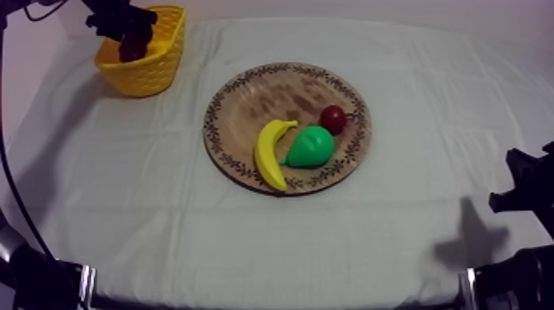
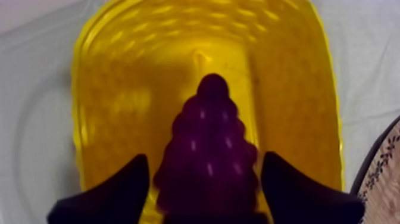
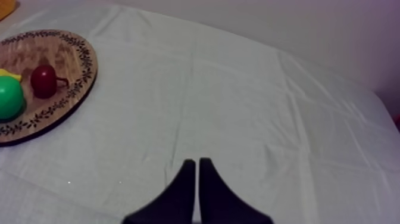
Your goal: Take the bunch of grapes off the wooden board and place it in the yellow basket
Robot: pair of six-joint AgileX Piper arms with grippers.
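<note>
A dark purple bunch of grapes hangs over the inside of the yellow basket, and my left gripper is opening around it, one black finger at each side. From above, that gripper and the grapes sit over the basket at the far left of the table. The round wooden board with its patterned rim lies in the middle. My right gripper is shut on nothing, its fingers pressed together as a narrow wedge low over bare cloth to the right of the board.
On the board lie a banana, a green pear and a small red fruit. An edge of the board shows beside the basket. My right arm rests at the table's right edge.
</note>
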